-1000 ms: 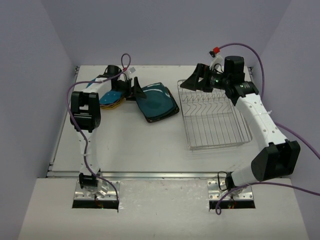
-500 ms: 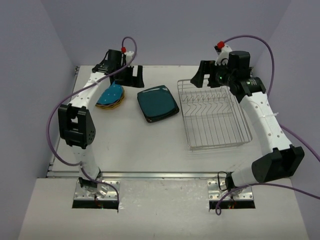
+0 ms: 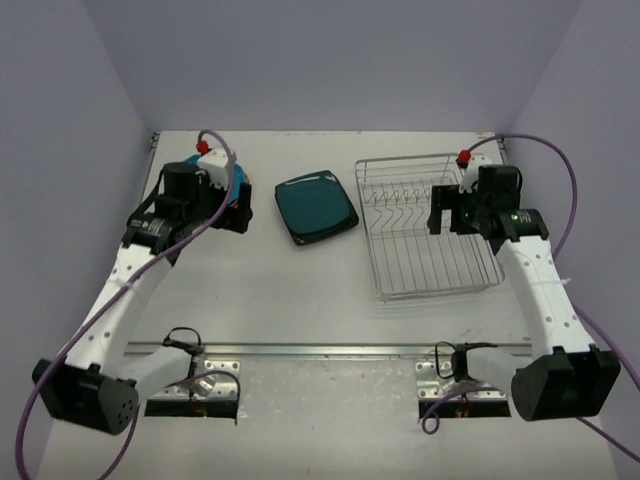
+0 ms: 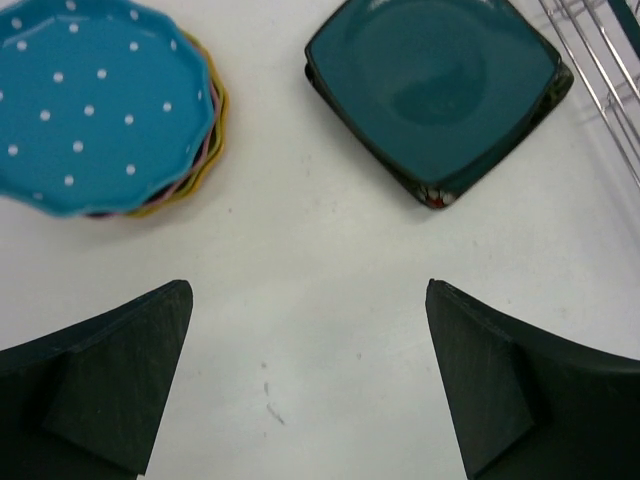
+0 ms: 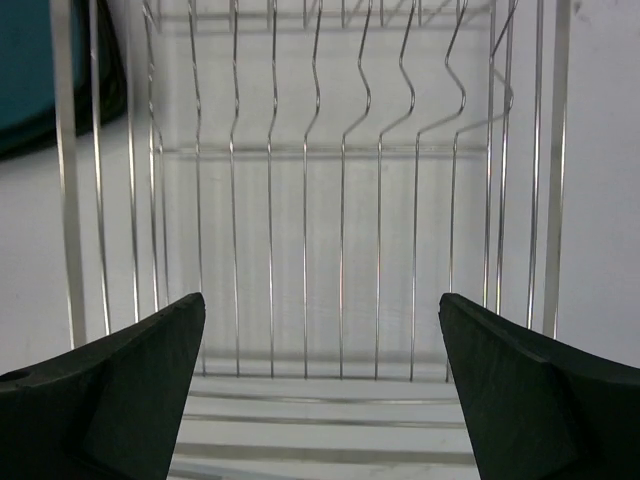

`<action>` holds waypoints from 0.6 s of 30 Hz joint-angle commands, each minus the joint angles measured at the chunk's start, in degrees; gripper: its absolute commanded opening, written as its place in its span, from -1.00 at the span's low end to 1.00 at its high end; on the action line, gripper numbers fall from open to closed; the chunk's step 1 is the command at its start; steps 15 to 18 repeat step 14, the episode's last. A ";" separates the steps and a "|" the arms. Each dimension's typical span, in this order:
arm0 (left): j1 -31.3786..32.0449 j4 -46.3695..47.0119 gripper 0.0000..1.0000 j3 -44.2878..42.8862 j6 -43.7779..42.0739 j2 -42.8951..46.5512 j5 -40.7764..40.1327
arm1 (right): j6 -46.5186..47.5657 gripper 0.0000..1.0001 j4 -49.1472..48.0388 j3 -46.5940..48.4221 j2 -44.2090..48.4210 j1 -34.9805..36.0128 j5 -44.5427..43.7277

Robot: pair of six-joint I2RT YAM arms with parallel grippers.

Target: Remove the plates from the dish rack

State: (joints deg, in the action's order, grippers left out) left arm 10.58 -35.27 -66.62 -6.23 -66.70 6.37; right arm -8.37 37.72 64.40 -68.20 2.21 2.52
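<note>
The plates lie on the table in two piles. A blue dotted plate (image 4: 95,105) tops the round scalloped stack, with pink and yellow-green rims showing under it. The dark teal square plate (image 3: 316,207) (image 4: 435,85) rests on a black floral one, of which only the edge (image 4: 437,196) shows. My left gripper (image 3: 235,208) (image 4: 308,295) hangs open over bare table just near of both piles, holding nothing. The dish rack (image 3: 425,235) (image 5: 340,200) holds no plates. My right gripper (image 3: 445,215) (image 5: 322,305) hovers open above the rack's wires.
The rack's corner (image 4: 600,60) lies close to the right of the teal plate. Grey walls enclose the table on the left, back and right. A metal rail (image 3: 320,350) runs along the table's near edge.
The left gripper has opened wider, let go of the teal plate and drawn back to the near left. The right arm has swung from the rack's far left corner to over its right half.
</note>
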 commanded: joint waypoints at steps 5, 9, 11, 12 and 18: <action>-4.30 2.45 1.00 10.37 -2.31 18.11 1.28 | 1.48 0.98 -1.24 -10.79 10.37 0.04 -1.93; -5.82 1.23 1.00 10.89 -1.48 18.48 0.61 | 1.20 0.98 -1.18 -12.10 13.85 -0.14 -1.02; -6.27 1.25 1.00 10.98 -1.24 18.62 0.75 | 1.17 0.98 -1.15 -12.45 15.27 -0.19 -1.02; -6.36 1.42 1.00 11.07 -1.24 18.62 0.75 | 1.17 0.98 -1.24 -12.63 15.29 -0.19 -0.94; -6.97 1.34 1.00 10.28 -0.83 18.17 0.68 | 0.85 0.98 -1.93 -13.88 17.25 -0.72 -0.64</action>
